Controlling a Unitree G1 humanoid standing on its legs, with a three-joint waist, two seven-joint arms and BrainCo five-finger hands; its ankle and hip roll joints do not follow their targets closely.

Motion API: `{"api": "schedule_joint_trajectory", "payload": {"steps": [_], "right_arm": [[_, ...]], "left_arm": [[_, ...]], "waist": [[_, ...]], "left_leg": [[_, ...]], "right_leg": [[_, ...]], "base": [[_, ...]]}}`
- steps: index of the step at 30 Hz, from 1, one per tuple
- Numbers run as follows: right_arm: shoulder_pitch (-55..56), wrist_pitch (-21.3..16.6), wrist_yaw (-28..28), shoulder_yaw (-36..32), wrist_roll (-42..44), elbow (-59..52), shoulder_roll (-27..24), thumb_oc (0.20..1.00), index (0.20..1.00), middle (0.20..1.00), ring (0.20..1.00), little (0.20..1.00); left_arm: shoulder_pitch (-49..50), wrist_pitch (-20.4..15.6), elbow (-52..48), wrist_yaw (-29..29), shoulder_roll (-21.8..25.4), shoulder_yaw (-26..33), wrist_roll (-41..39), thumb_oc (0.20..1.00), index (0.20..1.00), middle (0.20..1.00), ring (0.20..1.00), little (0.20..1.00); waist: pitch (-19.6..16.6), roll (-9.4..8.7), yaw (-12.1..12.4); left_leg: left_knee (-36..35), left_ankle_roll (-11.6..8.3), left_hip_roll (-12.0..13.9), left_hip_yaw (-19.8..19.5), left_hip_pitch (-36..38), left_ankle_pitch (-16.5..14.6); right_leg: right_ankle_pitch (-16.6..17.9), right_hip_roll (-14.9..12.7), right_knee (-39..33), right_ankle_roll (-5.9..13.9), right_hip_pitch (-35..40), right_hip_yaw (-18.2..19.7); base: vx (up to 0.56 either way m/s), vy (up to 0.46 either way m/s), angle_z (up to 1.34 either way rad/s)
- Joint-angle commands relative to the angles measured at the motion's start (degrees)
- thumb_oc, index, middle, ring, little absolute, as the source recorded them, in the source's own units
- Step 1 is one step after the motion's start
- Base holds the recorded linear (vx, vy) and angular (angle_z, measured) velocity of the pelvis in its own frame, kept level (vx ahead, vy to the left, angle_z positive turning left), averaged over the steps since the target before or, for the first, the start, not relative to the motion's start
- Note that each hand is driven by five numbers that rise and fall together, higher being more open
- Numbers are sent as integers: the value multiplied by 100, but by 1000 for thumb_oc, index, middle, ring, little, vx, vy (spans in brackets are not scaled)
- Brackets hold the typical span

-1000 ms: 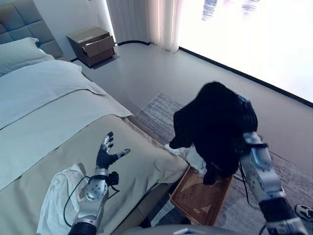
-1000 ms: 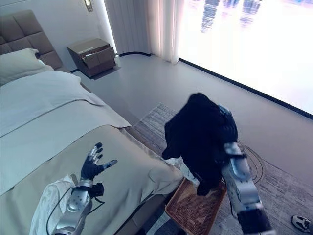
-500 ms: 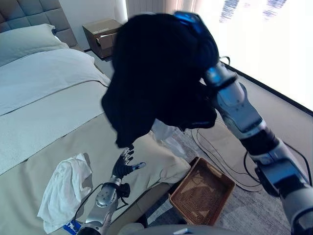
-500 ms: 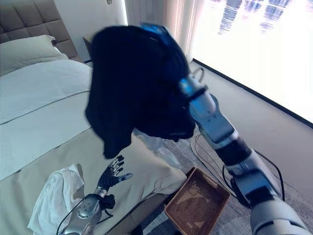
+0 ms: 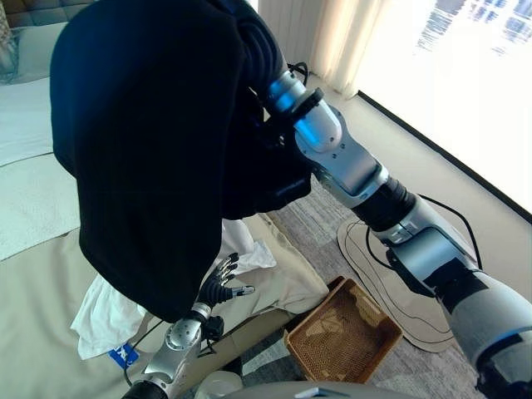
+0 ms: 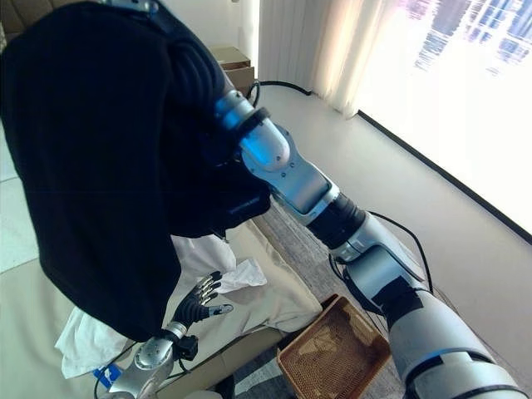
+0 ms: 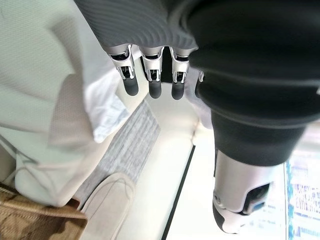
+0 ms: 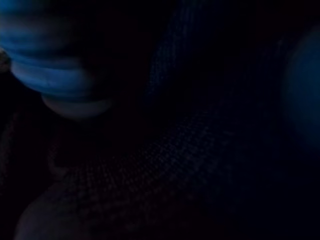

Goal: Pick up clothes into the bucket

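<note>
Black garment [image 5: 150, 150]: draped over the raised right arm, hanging above the bed's [image 5: 33, 332] foot edge; it covers the right hand, so I cannot tell how those fingers stand.
Change: a second ago it hung over the wicker basket [image 5: 345, 332]; now it is swung up over the bed.
Left hand [image 5: 218, 287]: fingers spread, holding nothing, over the bed corner beside white cloth [image 5: 108, 312].
Basket: on the floor by the bed corner.

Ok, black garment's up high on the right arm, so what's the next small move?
Probably open the right hand and let go: the black garment hangs over the bed, not the basket. The left hand rests open by the white cloth.
</note>
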Motion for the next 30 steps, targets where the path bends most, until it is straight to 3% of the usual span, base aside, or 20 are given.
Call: {"api": "schedule_joint_trajectory", "payload": {"steps": [1, 11, 13, 23, 25, 30], "right_arm": [[-640, -68, -264, -177, -236, 381, -25, 200, 200, 200, 200, 200], [-999, 289, -399, 216, -840, 2978, 809, 216, 216, 216, 216, 216], [-1054, 335, -472, 203, -958, 3288, 895, 1000, 1000, 1000, 1000, 1000], [-1205, 490, -500, 284, -1216, 3427, 736, 1000, 1000, 1000, 1000, 1000], [-1302, 501, -108, 628, -1128, 3008, 324, 1000, 1000, 1000, 1000, 1000], [-1183, 393, 181, 853, -948, 2198, -396, 1000, 1000, 1000, 1000, 1000]], "left_arm": [[-426, -230, -155, 0, 211, -211, -4, 1000, 1000, 1000, 1000, 1000], [-769, -242, -520, -17, 248, -605, -343, 1000, 1000, 1000, 1000, 1000], [-839, -238, -562, -9, 265, -645, -361, 1000, 1000, 1000, 1000, 1000], [-842, -188, -565, 124, 269, -519, -326, 1000, 1000, 1000, 1000, 1000], [-766, -195, -587, 110, 295, -378, -316, 1000, 1000, 1000, 1000, 1000], [-631, -240, -665, -1, 304, -247, -323, 1000, 1000, 1000, 1000, 1000]], "waist": [[-92, -365, 37], [46, -409, 250], [71, -421, 283], [79, -445, 215], [57, -462, 100], [24, -432, -42]], "left_leg": [[322, -56, 360, -55, -159, -351], [321, -54, 367, -128, -282, -305], [325, -55, 360, -171, -331, -289], [283, -59, 355, -179, -332, -268], [274, -74, 375, -116, -284, -273], [266, -77, 393, -33, -207, -297]], "right_leg": [[599, -782, 233, 530, -306, -117], [627, -734, 209, 521, -386, -151], [635, -726, 201, 522, -413, -171], [650, -711, 201, 520, -439, -156], [650, -708, 205, 516, -447, -114], [642, -710, 211, 523, -442, -33]], "base": [[-10, 6, 6], [-4, 2, 2], [-18, 1, 6], [-2, 4, 5], [0, 0, 0], [2, 2, -8]]}}
